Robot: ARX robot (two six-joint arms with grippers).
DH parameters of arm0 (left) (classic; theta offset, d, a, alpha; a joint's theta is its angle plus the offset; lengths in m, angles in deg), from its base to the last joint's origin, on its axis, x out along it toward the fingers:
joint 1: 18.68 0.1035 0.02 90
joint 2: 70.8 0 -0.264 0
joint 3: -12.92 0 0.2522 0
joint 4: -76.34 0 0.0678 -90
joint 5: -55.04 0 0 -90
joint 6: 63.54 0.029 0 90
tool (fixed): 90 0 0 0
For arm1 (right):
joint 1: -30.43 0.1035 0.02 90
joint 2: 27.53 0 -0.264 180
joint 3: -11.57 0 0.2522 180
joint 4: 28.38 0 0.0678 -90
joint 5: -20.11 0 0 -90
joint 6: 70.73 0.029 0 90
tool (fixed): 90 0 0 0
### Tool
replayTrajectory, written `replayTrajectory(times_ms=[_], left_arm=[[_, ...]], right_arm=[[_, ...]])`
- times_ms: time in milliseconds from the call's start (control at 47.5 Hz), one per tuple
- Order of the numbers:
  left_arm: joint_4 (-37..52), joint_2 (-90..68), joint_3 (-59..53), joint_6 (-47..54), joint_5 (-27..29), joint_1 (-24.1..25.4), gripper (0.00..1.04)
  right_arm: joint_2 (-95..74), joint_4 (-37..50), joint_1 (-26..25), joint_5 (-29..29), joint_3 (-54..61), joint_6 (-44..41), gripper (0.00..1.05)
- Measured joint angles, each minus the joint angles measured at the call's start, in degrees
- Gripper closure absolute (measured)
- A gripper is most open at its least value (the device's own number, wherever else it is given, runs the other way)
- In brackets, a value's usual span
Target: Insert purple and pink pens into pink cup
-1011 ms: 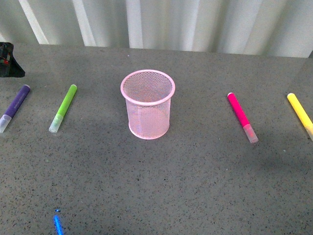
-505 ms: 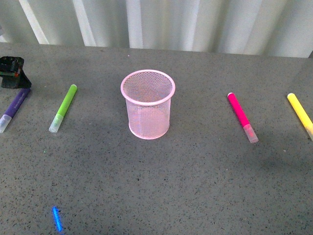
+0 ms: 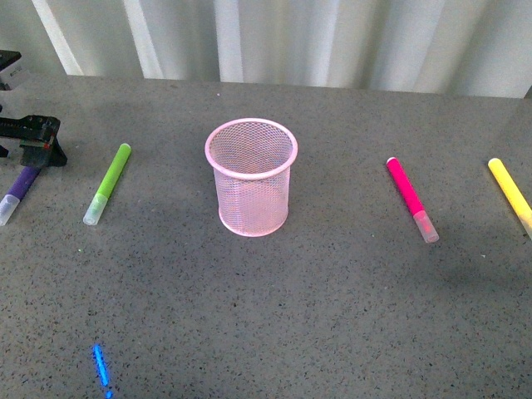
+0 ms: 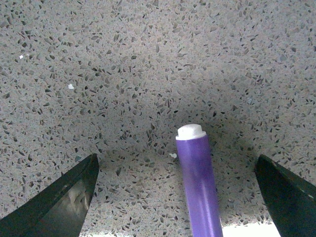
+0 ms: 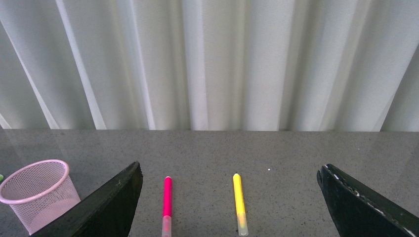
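The pink cup (image 3: 251, 176) stands upright in the middle of the grey table and also shows in the right wrist view (image 5: 37, 192). The purple pen (image 3: 18, 189) lies at the far left, its upper end hidden under my left gripper (image 3: 33, 143). In the left wrist view the purple pen (image 4: 198, 187) lies between the open fingers, touching neither. The pink pen (image 3: 410, 197) lies right of the cup, pale cap toward me, and shows in the right wrist view (image 5: 167, 202). My right gripper (image 5: 227, 207) is open and empty, out of the front view.
A lime-green marker (image 3: 108, 183) lies between the purple pen and the cup. A yellow marker (image 3: 510, 194) lies at the far right, and shows in the right wrist view (image 5: 239, 202). A white corrugated wall (image 3: 274, 37) backs the table. A blue light spot (image 3: 101, 368) lies on the near table.
My left gripper has come in from the far left edge and moved down over the upper end of the purple pen. The pens and cup have not moved.
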Motion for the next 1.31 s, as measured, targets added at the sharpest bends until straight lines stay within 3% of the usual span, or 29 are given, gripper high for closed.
replayTrajectory(times_ms=[168, 358, 737, 926, 1074, 1200, 1305], left_arm=[[0.2, -0.1, 0.0, -0.3, 0.4, -0.3, 0.09], [0.4, 0.0, -0.9, -1.2, 1.5, -1.5, 0.44], [-0.3, 1.8, -2.6, -2.7, 2.2, -1.8, 0.91], [1.9, 4.6, -5.0, -5.0, -2.8, -2.2, 0.92], [13.0, 13.9, -8.5, -8.3, -6.7, -4.8, 0.92], [30.8, 25.4, -17.0, -16.0, -10.1, -12.2, 0.92], [43.6, 30.8, -23.5, -24.9, -6.2, -20.6, 0.92]], right_arm=[[0.0, 0.0, 0.0, 0.0, 0.0, 0.0, 0.07], [0.0, 0.0, 0.0, 0.0, 0.0, 0.0, 0.07], [0.0, 0.0, 0.0, 0.0, 0.0, 0.0, 0.07], [0.0, 0.0, 0.0, 0.0, 0.0, 0.0, 0.07], [0.0, 0.0, 0.0, 0.0, 0.0, 0.0, 0.07], [0.0, 0.0, 0.0, 0.0, 0.0, 0.0, 0.07], [0.0, 0.0, 0.0, 0.0, 0.0, 0.0, 0.07]])
